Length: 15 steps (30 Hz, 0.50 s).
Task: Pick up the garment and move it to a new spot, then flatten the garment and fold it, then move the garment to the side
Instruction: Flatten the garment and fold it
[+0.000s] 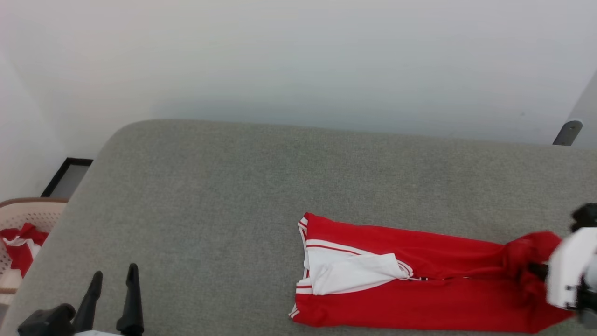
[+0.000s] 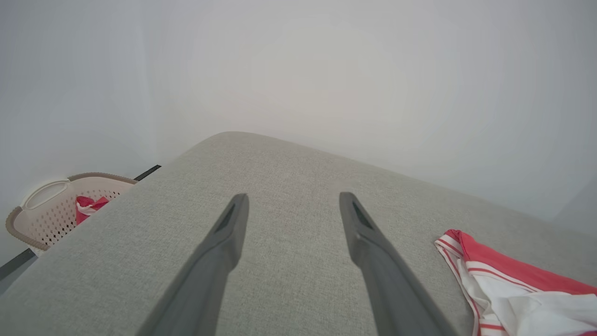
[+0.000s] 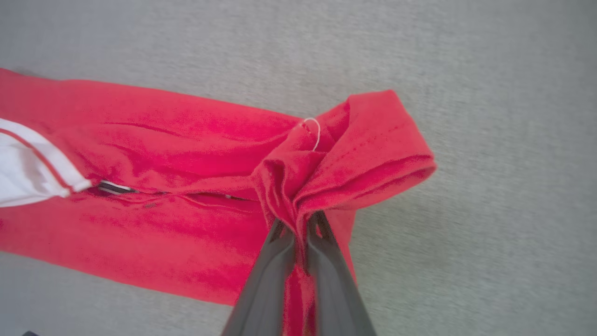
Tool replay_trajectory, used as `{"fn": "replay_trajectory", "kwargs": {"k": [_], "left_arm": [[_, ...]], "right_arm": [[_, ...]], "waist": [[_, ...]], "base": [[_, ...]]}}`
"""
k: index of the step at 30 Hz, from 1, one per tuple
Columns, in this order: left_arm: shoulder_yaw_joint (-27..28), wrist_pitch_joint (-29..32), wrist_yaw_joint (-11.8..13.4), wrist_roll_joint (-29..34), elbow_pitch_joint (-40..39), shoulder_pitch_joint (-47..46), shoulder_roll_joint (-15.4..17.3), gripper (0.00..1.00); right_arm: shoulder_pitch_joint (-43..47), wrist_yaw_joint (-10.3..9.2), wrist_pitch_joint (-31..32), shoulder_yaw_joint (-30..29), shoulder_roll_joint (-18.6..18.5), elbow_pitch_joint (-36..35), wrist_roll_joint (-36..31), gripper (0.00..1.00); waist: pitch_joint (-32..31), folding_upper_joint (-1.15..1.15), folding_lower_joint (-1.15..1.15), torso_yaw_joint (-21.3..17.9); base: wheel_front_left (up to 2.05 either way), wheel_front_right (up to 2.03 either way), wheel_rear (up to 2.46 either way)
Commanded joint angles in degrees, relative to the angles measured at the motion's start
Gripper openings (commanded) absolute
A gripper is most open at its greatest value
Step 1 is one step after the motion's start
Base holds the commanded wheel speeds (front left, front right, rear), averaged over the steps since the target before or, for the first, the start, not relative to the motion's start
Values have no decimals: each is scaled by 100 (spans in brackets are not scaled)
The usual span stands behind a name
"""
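Observation:
The garment [image 1: 419, 284], a red T-shirt with white sleeve ends, lies folded into a long strip on the grey surface [image 1: 233, 186] at the lower right. Its striped edge shows in the left wrist view [image 2: 503, 284]. My right gripper [image 3: 298, 223] is shut on a bunched fold at the garment's [image 3: 177, 154] right end, lifting it a little; in the head view it [image 1: 536, 269] is blurred at the right edge. At the lower left my left gripper [image 1: 114, 277] stands open above bare surface, well left of the garment, its fingers [image 2: 224, 242] spread wide with nothing between them.
A beige perforated basket [image 1: 28, 212] holding a small red-and-white cloth bundle [image 1: 21, 245] stands off the surface's left edge, also seen in the left wrist view [image 2: 51, 210]. A pale wall runs behind the surface. A dark frame [image 1: 65, 177] lies on the floor.

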Motion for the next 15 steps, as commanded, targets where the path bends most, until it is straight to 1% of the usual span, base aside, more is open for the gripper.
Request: {"fn": "replay_trajectory", "kwargs": {"k": [1,3,7,11,15], "left_arm": [[-19,14,10,39,8,47,-13,100],[-35,19,7,51,9,41,-2,100],[-129,28,-20,89,19,-47,-35,100],[-267,81,-65,130,53,-172,-75,100],[-381,103,-121,148,114,-316,-128,100]], "right_arm": [[-60,-5,36,24,183,-198,117,0],[-97,-5,69,108,380,-438,118,0],[-144,-5,65,200,790,-688,66,0],[-242,-5,10,252,1255,-716,-136,0],[-322,-5,-58,290,1711,-576,-345,0]], "waist": [[-54,0,0,-30],[-76,0,0,-14],[-103,0,0,91],[-119,0,0,275],[-110,0,0,481]], "base": [[0,0,0],[0,0,0],[0,0,0],[0,0,0],[0,0,0]]}}
